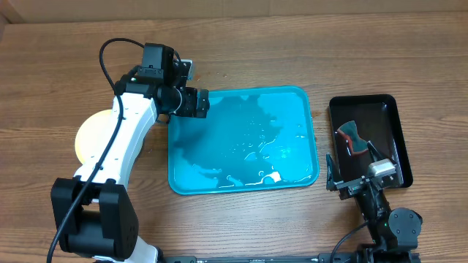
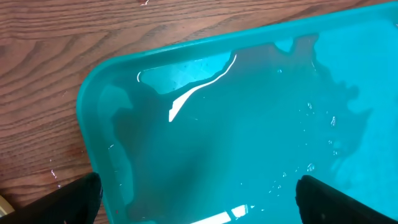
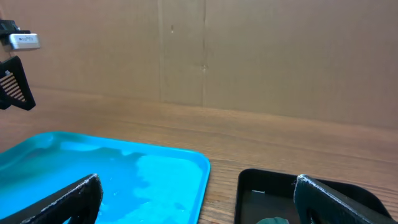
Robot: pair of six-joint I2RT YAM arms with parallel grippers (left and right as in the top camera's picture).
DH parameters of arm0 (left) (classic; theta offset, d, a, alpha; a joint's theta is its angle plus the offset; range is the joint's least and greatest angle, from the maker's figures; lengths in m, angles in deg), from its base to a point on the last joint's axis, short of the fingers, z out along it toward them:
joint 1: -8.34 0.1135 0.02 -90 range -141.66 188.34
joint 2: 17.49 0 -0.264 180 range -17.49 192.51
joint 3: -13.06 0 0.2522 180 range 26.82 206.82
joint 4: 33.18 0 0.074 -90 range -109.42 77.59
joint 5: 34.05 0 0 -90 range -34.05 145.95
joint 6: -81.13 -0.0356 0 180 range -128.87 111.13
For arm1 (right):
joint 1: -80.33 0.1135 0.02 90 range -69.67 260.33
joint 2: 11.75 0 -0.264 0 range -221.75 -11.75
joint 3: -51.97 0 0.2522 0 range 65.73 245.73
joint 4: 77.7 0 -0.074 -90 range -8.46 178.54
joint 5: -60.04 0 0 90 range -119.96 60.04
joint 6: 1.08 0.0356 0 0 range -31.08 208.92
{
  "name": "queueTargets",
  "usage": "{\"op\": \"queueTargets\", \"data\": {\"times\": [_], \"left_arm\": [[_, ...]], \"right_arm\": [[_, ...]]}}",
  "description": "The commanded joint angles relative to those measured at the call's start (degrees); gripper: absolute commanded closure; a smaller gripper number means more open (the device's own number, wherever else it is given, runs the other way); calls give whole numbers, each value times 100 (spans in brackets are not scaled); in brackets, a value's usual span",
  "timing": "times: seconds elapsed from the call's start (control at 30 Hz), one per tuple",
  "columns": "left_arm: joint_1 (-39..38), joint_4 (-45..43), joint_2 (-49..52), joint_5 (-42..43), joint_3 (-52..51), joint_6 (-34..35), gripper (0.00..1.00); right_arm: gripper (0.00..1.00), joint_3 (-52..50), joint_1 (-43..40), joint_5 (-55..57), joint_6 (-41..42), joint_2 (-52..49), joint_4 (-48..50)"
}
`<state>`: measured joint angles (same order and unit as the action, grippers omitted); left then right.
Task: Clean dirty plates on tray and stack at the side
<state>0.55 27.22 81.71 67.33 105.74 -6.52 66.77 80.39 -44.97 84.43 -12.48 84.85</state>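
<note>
1. The left gripper (image 2: 198,183) is seen in the left wrist view with its fingers (image 2: 74,202) at the two lower corners, set wide apart, and nothing is gripped between them. Beneath it a wet corner of the tray (image 2: 99,93) is shown.
2. Only from overhead can it be seen that this gripper is held over the tray's far left corner and is pointed rightward across it. The left arm (image 1: 124,139) is stretched away from its base at the near left and is bent to the right at the wrist.
3. The plates (image 1: 91,135) are shown by the overhead view, and an edge of them at the lower left of the left wrist view. A pale yellow round shape lies on the table (image 1: 58,58) left of the tray and off it, partly covered by the left arm. How many are stacked cannot be told.
4. The right gripper (image 3: 198,182) is likewise spread wide, with nothing held.
5. A cardboard wall (image 3: 249,56) behind the table is shown by the right wrist view alone. In that view the tray is seen to the left and the black tray (image 3: 249,180) to the right.
6. From overhead, the right gripper is placed at the black tray's near edge. The right arm (image 1: 380,215) is kept short and folded at the near right. A dark-and-red item (image 1: 351,139) lies inside the black tray.
</note>
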Motion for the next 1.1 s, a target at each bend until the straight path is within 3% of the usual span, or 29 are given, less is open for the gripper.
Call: {"op": "queueTargets", "data": {"times": [0.0, 0.37, 0.67, 0.87, 0.93, 1.07], "left_arm": [[-13, -20, -107, 48, 107, -68, 0], [-13, -20, -107, 46, 107, -70, 0], [-7, -35, -363, -586, 96, -94, 0], [92, -984, -1786, -927, -461, -114, 0], [345, -1996, -2990, -916, -1340, -114, 0], [664, -2964, -4212, -769, -2441, -111, 0]], "right_arm": [[0, -59, 31, 42, 17, 57, 33], [0, -59, 31, 42, 17, 57, 35], [0, -59, 31, 42, 17, 57, 35], [0, -59, 31, 42, 20, 57, 35], [0, -59, 31, 42, 17, 57, 35], [0, -59, 31, 42, 17, 57, 35]]}}
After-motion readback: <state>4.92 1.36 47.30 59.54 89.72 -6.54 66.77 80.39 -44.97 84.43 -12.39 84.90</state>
